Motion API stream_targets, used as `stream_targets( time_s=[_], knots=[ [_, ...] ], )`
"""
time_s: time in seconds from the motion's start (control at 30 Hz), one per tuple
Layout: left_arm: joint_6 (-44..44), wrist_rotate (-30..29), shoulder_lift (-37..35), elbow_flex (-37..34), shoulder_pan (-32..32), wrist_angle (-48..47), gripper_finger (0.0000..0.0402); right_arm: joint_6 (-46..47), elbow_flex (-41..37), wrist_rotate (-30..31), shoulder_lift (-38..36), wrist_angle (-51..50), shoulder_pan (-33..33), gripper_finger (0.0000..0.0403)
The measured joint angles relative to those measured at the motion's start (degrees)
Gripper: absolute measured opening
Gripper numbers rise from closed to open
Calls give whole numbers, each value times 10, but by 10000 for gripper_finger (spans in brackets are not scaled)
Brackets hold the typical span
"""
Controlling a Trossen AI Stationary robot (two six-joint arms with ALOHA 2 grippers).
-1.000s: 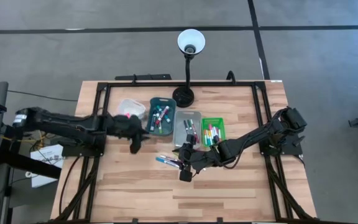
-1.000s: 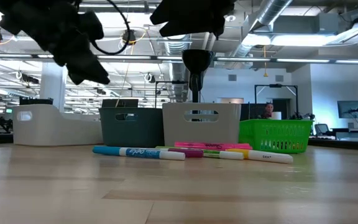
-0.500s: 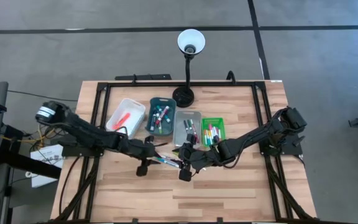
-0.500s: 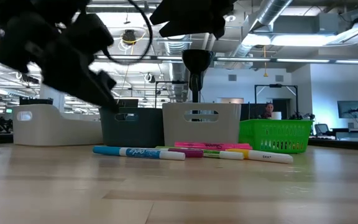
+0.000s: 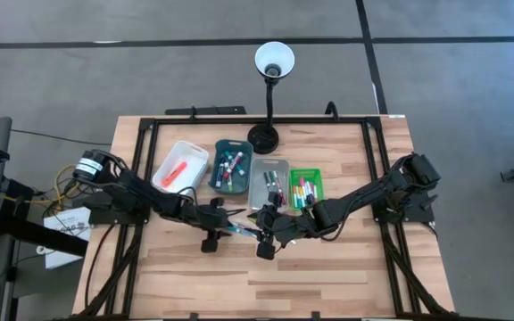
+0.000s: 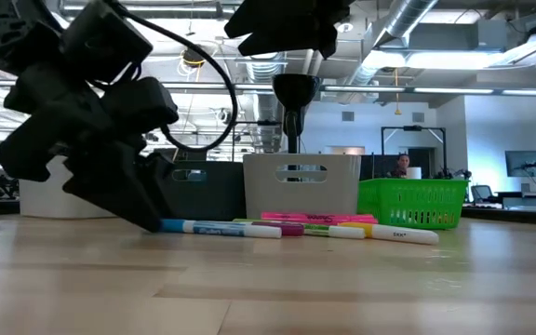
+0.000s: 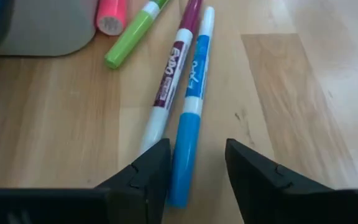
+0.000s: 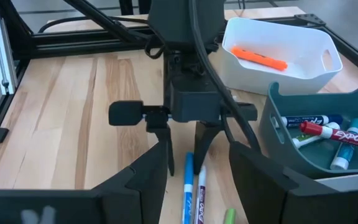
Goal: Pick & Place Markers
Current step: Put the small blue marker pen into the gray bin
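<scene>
Markers (image 5: 239, 230) lie loose in a small cluster near the middle of the counter (image 5: 328, 276), just in front of the row of four trays along its far edge; the rest are already sorted into those trays. Going left to right: the white tray (image 5: 179, 166) holds an orange marker (image 8: 261, 56), the teal tray (image 5: 231, 166) several more, then the grey tray (image 5: 269, 181) and the green basket (image 5: 307, 186). A second ago the left gripper (image 7: 196, 163) hung over the white tray; it has since swung inward and dropped to the counter, and its fingers (image 7: 146, 171) now stand apart on either side of the blue marker (image 7: 190, 124), tips at the wood, with a purple marker (image 7: 169, 78) touching alongside. That reads as the start of the next pick, the squeeze not yet made. The right gripper (image 8: 197, 180) hovers just beyond the cluster, fingers apart and holding nothing, facing the left one.
</scene>
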Motion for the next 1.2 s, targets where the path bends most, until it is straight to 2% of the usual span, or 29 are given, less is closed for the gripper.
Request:
stream_targets(
  time_s=[0.27,0.37,0.53,0.67,0.83,1.0,1.2],
  knots=[
    [1,-3,12,1,2,8,132,0,0,-1,0,0,0,160],
    [1,-5,12,1,3,8,100,0,0,-8,0,0,0,163],
    [-1,-6,8,1,3,6,27,0,0,-56,0,-1,0,179],
    [-2,7,-18,-2,-5,-8,28,0,0,-60,0,-33,1,199],
    [2,-2,-86,-1,-27,-1,33,7,-1,-60,0,-112,-2,213],
    [32,-19,-149,-1,-28,1,31,31,-14,-68,0,-115,-15,214],
    [35,-20,-167,-1,-25,-1,34,46,-15,-89,-1,-103,-24,211]
  ],
)
